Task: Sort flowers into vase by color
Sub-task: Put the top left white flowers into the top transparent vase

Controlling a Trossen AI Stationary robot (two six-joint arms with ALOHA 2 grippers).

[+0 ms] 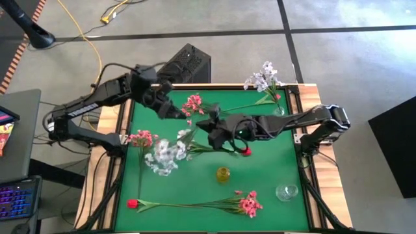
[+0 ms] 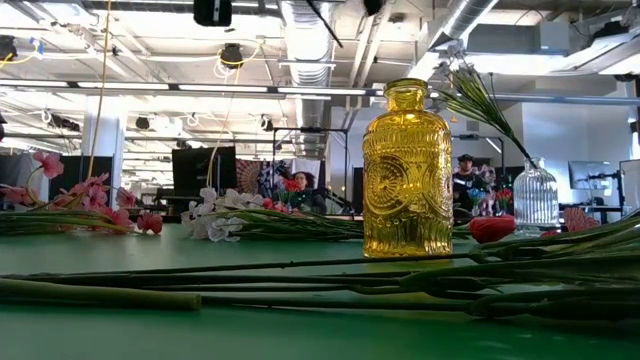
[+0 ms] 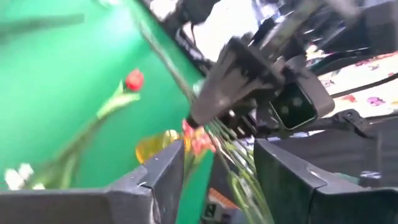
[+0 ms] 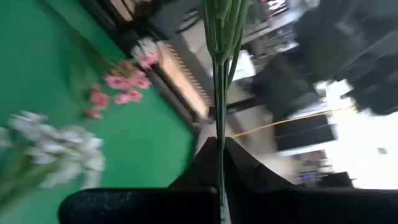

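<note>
With the left tool spread wide beside it near the worktop's far edge, the white spray hangs only on its stem, pinched in the right tool, and may swing or slip.

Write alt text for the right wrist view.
The right gripper's two dark fingers are shut on a green flower stem. Beyond, pink clustered sprays and a white small-blossom spray lie on the green table.

R pincer tight on green stem, pink spray beyond
</note>
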